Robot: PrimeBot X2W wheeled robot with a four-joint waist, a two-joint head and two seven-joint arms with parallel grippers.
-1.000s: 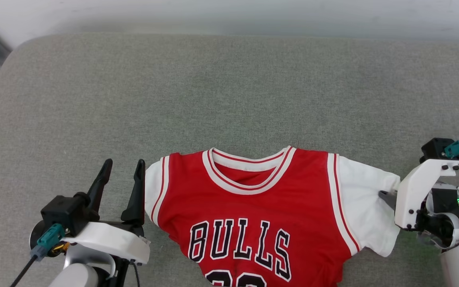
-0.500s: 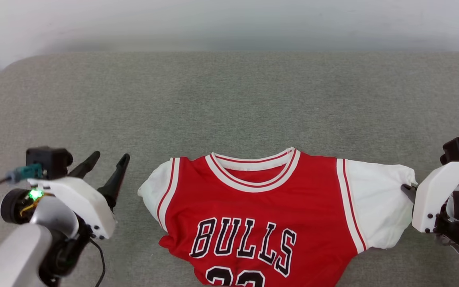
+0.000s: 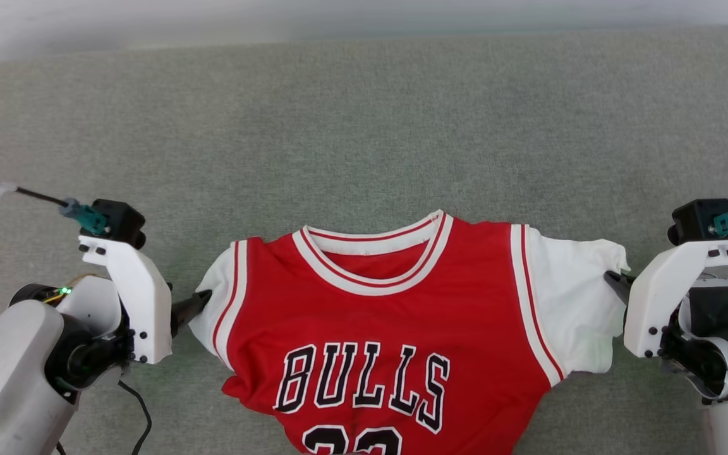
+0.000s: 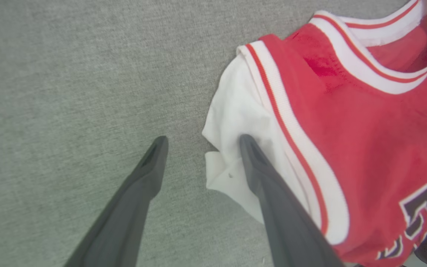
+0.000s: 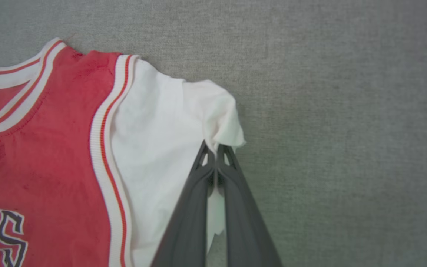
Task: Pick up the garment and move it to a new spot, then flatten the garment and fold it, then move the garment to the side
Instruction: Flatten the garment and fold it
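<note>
The garment (image 3: 395, 328) lies front up near the front edge of a grey upholstered cushion (image 3: 364, 126), collar away from the robot, its hem cut off by the bottom of the head view. A second ago the left gripper (image 4: 202, 138) stood beside it with both fingers pointing away. Now it has swung in sideways and reached the left sleeve (image 4: 235, 111). Its 2 fingers are spread wide: 1 lies over the white cloth and the other over bare cushion, with the sleeve's edge between them. The right gripper (image 5: 216, 148) has just taken hold, fingers pressed together on the rumpled outer edge of the right sleeve (image 5: 161, 122). The head camera has also shifted, so the garment's apparent drift is not its own.

By my judgement the left pinch is next, giving 2 holds to spread the shirt flat.

The red body looks like smooth, slightly glossy knit. The ribbed trim (image 3: 370, 253) is striped red and white, and the sleeves are thin, soft cotton that creases readily. The cushion's weave is coarse and matte.
</note>
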